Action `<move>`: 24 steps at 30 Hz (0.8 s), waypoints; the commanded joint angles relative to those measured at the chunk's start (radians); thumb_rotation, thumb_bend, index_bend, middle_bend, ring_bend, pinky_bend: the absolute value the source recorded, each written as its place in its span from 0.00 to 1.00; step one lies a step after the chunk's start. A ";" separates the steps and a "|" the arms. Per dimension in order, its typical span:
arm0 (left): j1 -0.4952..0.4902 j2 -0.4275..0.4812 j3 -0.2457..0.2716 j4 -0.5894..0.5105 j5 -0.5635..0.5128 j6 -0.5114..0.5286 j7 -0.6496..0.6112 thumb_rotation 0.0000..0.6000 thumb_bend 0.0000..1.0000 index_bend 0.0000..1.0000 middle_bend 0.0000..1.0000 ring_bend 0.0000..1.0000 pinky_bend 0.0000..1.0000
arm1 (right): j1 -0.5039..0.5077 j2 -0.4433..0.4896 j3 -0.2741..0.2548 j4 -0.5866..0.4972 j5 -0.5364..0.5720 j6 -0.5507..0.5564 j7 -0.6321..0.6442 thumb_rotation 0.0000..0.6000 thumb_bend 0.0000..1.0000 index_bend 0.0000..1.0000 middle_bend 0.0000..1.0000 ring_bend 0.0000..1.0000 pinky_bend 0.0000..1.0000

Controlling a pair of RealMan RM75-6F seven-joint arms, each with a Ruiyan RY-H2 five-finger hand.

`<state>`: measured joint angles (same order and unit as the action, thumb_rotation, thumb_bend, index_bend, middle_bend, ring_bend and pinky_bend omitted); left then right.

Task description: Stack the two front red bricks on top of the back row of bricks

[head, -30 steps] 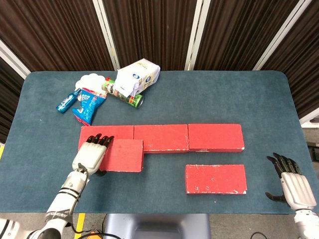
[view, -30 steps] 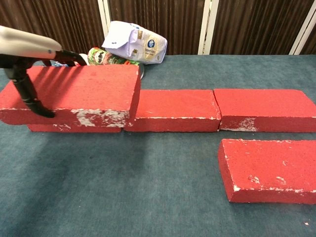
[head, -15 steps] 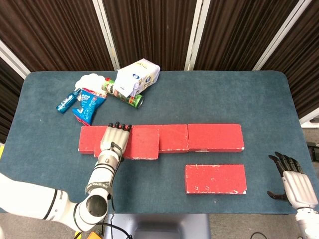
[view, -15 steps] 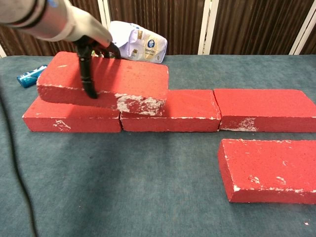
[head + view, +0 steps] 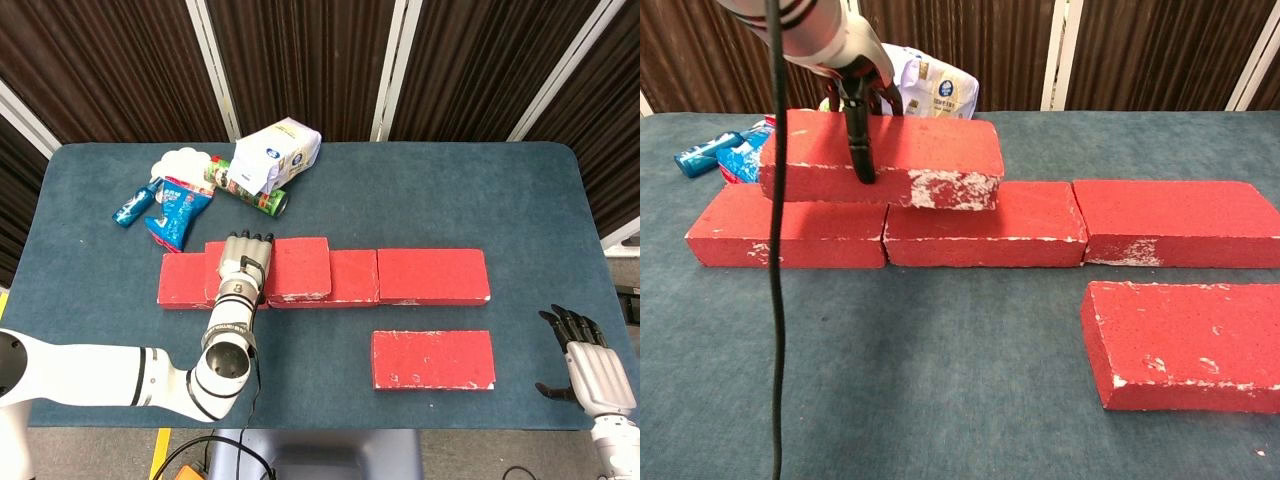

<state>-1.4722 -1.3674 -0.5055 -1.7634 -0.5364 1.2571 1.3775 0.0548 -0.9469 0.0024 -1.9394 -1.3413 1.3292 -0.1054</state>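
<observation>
**Left hand sets the first front brick onto the back row**

The robot's left hand (image 5: 243, 262) grips a red brick (image 5: 885, 155) from above, its fingers (image 5: 857, 140) closed over the brick's near and far faces, a dark finger running down the front face in the chest view. The brick sits over the seam between the left and middle bricks of the back row (image 5: 980, 225), which lies directly beneath the fingers. From the chest view it looks to rest on or hover just above the row; I cannot tell which.

The second front brick (image 5: 433, 359) lies flat on the blue bench (image 5: 420, 195), well to the right of the fingers and nearer the robot. The right hand (image 5: 590, 370) hovers above the bench near its right edge, fingers spread, holding nothing.

To do this step well, I judge the hand should lower the brick level, check its long edges run parallel to the row, then spread the fingers slowly so the brick does not skew.

Beyond the fingers sit a white bag (image 5: 275, 155) and snack packets (image 5: 175, 210).
</observation>
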 commanded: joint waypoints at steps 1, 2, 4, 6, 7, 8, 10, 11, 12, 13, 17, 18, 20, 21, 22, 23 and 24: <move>-0.002 -0.014 -0.001 0.011 0.001 -0.006 0.008 1.00 0.25 0.00 0.10 0.00 0.12 | 0.000 0.000 0.000 0.000 -0.001 0.001 0.001 1.00 0.00 0.23 0.14 0.07 0.00; -0.002 -0.020 0.002 0.013 0.004 -0.006 0.010 1.00 0.25 0.00 0.10 0.00 0.12 | 0.000 0.000 0.000 0.001 -0.001 0.001 0.001 1.00 0.00 0.23 0.14 0.07 0.00; -0.002 -0.030 0.004 0.021 0.009 -0.005 0.008 1.00 0.25 0.00 0.10 0.00 0.12 | 0.001 0.000 0.000 0.003 0.001 -0.001 0.004 1.00 0.00 0.23 0.14 0.07 0.00; -0.002 -0.041 0.004 0.035 0.013 -0.007 0.006 1.00 0.26 0.00 0.10 0.00 0.12 | 0.002 0.001 0.002 0.004 0.004 -0.003 0.006 1.00 0.00 0.23 0.14 0.07 0.00; -0.002 -0.046 0.003 0.041 0.015 -0.008 0.005 1.00 0.26 0.00 0.10 0.00 0.12 | 0.003 0.001 0.002 0.004 0.004 -0.003 0.007 1.00 0.00 0.23 0.14 0.07 0.00; -0.003 -0.052 0.003 0.047 0.020 -0.009 0.005 1.00 0.25 0.00 0.10 0.00 0.12 | 0.003 0.001 0.001 0.005 0.004 -0.005 0.009 1.00 0.00 0.23 0.14 0.07 0.00; -0.002 -0.059 0.000 0.055 0.026 -0.015 0.003 1.00 0.25 0.00 0.10 0.00 0.12 | 0.003 0.001 0.002 0.005 0.005 -0.005 0.008 1.00 0.00 0.23 0.14 0.07 0.00; -0.002 -0.064 0.000 0.061 0.027 -0.018 0.004 1.00 0.25 0.00 0.10 0.00 0.12 | 0.004 0.001 0.003 0.006 0.007 -0.005 0.007 1.00 0.00 0.23 0.14 0.07 0.00; -0.001 -0.068 0.001 0.065 0.028 -0.019 0.005 1.00 0.25 0.00 0.10 0.00 0.12 | 0.004 0.000 0.003 0.006 0.007 -0.005 0.007 1.00 0.00 0.23 0.14 0.07 0.00; 0.000 -0.071 0.003 0.070 0.029 -0.021 0.006 1.00 0.25 0.00 0.10 0.00 0.12 | 0.004 0.000 0.002 0.006 0.007 -0.005 0.006 1.00 0.00 0.23 0.14 0.07 0.00; 0.009 -0.086 0.009 0.092 0.032 -0.033 0.008 1.00 0.25 0.00 0.10 0.00 0.12 | 0.005 -0.001 0.003 0.006 0.010 -0.005 0.005 1.00 0.00 0.23 0.14 0.07 0.00; 0.012 -0.088 0.010 0.095 0.034 -0.035 0.007 1.00 0.25 0.00 0.10 0.00 0.12 | 0.005 -0.002 0.003 0.006 0.011 -0.006 0.005 1.00 0.00 0.23 0.14 0.07 0.00; 0.016 -0.092 0.009 0.101 0.037 -0.041 0.005 1.00 0.25 0.00 0.10 0.00 0.12 | 0.005 -0.001 0.003 0.005 0.011 -0.007 0.004 1.00 0.00 0.23 0.14 0.07 0.00; 0.017 -0.094 0.009 0.105 0.042 -0.043 0.004 1.00 0.25 0.00 0.10 0.00 0.12 | 0.006 -0.001 0.002 0.005 0.011 -0.007 0.003 1.00 0.00 0.23 0.14 0.07 0.00; 0.018 -0.095 0.009 0.107 0.046 -0.045 0.005 1.00 0.25 0.00 0.10 0.00 0.12 | 0.006 -0.002 0.002 0.005 0.011 -0.007 0.002 1.00 0.00 0.23 0.14 0.07 0.00; 0.019 -0.098 0.008 0.111 0.050 -0.048 0.005 1.00 0.25 0.00 0.10 0.00 0.12 | 0.006 -0.002 0.002 0.005 0.012 -0.007 0.001 1.00 0.00 0.23 0.14 0.07 0.00; 0.019 -0.100 0.009 0.114 0.053 -0.050 0.005 1.00 0.25 0.00 0.10 0.00 0.12 | 0.006 -0.003 0.003 0.004 0.013 -0.007 0.000 1.00 0.00 0.23 0.14 0.07 0.00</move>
<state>-1.4536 -1.4655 -0.4967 -1.6517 -0.4856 1.2087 1.3824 0.0609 -0.9495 0.0050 -1.9349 -1.3287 1.3221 -0.1056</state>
